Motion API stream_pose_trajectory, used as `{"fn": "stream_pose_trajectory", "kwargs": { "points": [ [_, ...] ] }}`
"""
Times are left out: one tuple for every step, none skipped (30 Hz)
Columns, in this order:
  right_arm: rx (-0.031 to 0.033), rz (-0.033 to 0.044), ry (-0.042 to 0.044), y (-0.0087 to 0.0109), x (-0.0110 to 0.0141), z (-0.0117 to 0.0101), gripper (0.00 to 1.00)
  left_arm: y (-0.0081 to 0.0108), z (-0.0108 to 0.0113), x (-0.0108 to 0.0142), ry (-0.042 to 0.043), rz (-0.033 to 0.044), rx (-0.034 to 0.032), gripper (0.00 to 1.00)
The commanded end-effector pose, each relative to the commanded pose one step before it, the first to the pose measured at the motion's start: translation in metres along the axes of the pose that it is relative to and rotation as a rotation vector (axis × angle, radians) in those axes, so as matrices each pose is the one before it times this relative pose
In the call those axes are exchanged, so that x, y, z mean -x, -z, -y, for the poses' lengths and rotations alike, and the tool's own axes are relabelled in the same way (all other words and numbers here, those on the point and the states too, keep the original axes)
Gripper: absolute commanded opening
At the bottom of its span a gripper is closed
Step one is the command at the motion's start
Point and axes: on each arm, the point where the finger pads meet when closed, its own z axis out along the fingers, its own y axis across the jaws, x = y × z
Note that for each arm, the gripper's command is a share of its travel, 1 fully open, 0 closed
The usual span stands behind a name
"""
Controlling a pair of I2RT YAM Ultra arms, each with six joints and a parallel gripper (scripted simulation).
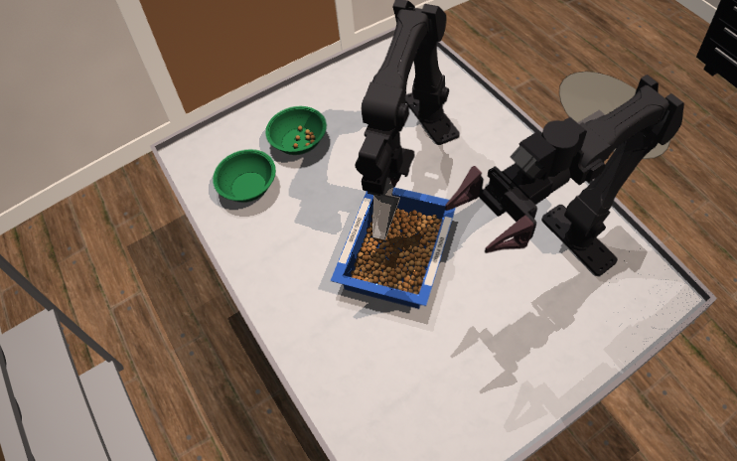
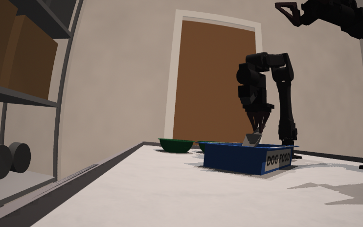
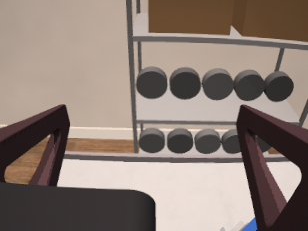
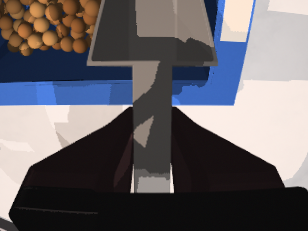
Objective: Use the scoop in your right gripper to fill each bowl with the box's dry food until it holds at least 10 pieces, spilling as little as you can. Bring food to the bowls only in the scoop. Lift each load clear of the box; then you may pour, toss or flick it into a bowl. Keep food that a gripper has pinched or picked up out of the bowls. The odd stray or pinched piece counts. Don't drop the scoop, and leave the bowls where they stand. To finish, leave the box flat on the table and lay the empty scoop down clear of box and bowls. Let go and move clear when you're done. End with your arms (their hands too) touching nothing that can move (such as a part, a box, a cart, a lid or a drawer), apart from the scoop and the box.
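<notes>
Right gripper (image 1: 383, 190) (image 2: 257, 131) (image 4: 152, 110): we see its fingers closed on the handle of the scoop, with a narrow gap that the handle fills.
Scoop (image 1: 383, 217) (image 2: 252, 140) (image 4: 152, 79): we have its handle between the 2 right fingers and its blade beyond their tips, slanting down into the box. We can't tell whether the blade touches the food or carries any.
Left gripper (image 1: 466, 230) (image 2: 291, 15) (image 3: 153, 106): we see its 2 fingers spread wide, holding nothing, raised well above the table and apart from the scoop.
Box (image 1: 374, 289) (image 2: 233, 160) (image 3: 250, 225) (image 4: 65, 94): we find it flat on the table (image 1: 304, 315) (image 2: 133, 197) (image 3: 175, 181), below the right gripper, its near wall just ahead of those fingertips in the right wrist view.
Dry food (image 1: 401, 266) (image 4: 45, 24): we see many round brown pieces inside the box, to 1 side of the scoop in the right wrist view.
Bowl with food (image 1: 279, 130) (image 2: 204, 147): we count roughly 8 pieces in it, some overlapping; it stands upright, apart from the right gripper.
Other bowl (image 1: 244, 175) (image 2: 176, 146): we see 0 pieces in it in the top view; it stands upright near the 1st, farther from the scoop.
</notes>
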Motion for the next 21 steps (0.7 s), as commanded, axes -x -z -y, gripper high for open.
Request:
{"fn": "stream_pose_trajectory", "kwargs": {
  "points": [
    [-0.00069,0.03634,0.00412,0.02338,0.00641,-0.00321,0.0,0.0041,0.00001,0.01357,-0.00001,0.03369,-0.00001,1.0],
    [-0.00091,0.00883,-0.00396,0.00503,0.00037,0.00136,0.0,0.0,0.0,0.0,0.0,0.0,0.0,1.0],
    [-0.00008,0.00503,-0.00187,0.00368,0.00065,0.0005,0.0,0.0,0.0,0.0,0.0,0.0,0.0,1.0],
    [0.00146,-0.03556,0.00098,-0.00911,0.00143,-0.0001,0.0,0.0,0.0,0.0,0.0,0.0,0.0,1.0],
    [-0.00101,0.01728,-0.00005,0.00644,0.00102,0.00006,0.0,0.0,0.0,0.0,0.0,0.0,0.0,1.0],
    [-0.00165,0.05256,0.00084,0.00675,0.00545,0.00038,0.0,0.0,0.0,0.0,0.0,0.0,0.0,1.0],
    [0.00033,-0.00506,0.00003,0.00132,-0.00289,-0.00012,0.0,0.0,0.0,0.0,0.0,0.0,0.0,1.0],
    [-0.00058,0.00711,0.00017,-0.00009,0.00139,0.00024,0.0,0.0,0.0,0.0,0.0,0.0,0.0,1.0],
    [-0.00099,0.02212,-0.00004,-0.00092,0.00589,0.00042,0.0,0.0,0.0,0.0,0.0,0.0,-0.00001,1.0],
    [-0.00059,0.01347,-0.00005,0.00352,0.00231,0.00009,0.0,0.0,0.0,0.0,0.0,0.0,0.00001,1.0],
    [-0.00009,0.00141,-0.00016,0.00039,-0.00022,0.00013,0.0,0.0,0.0,0.0,0.0,0.0,0.0,1.0],
    [-0.00003,0.0,-0.00021,-0.00015,-0.00025,0.00013,0.0,0.0,0.0,0.0,0.0,0.0,0.0,1.0],
    [0.00009,-0.00173,-0.00024,0.0,-0.00043,-0.00007,0.0,0.0,0.0,0.0,0.0,0.0,0.0,1.0],
    [0.0,0.0,0.0,0.0,0.0,0.0,0.0,0.0,0.0,0.0,0.0,0.0,0.0,1.0],
    [0.0,0.0,0.0,0.0,0.0,0.0,0.0,0.0,0.0,0.0,0.0,0.0,0.0,1.0],
    [0.00158,-0.04195,-0.00058,-0.01179,-0.00942,0.00013,0.0,0.0,0.0,0.0,0.0,0.0,0.0,1.0],
    [-0.00043,0.01866,0.00972,0.01425,0.0044,-0.00372,0.0,0.0,0.0,0.0,0.0,0.0,0.0,1.0],
    [0.0002,-0.00463,-0.00004,-0.0026,-0.00109,-0.00002,0.0,0.0,0.0,0.0,0.0,0.0,0.0,1.0],
    [-0.00053,0.01235,0.0001,0.00137,0.00304,0.00012,0.0,0.0,0.0,0.0,0.0,0.0,0.0,1.0],
    [-0.00001,0.00029,0.0,-0.00148,0.00009,0.00002,0.0,0.0,0.0,0.0,0.0,0.0,0.0,1.0],
    [0.00199,-0.04251,-0.00225,-0.01528,-0.01421,0.00179,0.0,0.0,0.0,0.0,0.0,0.0,0.0,1.0]
  ]
}}
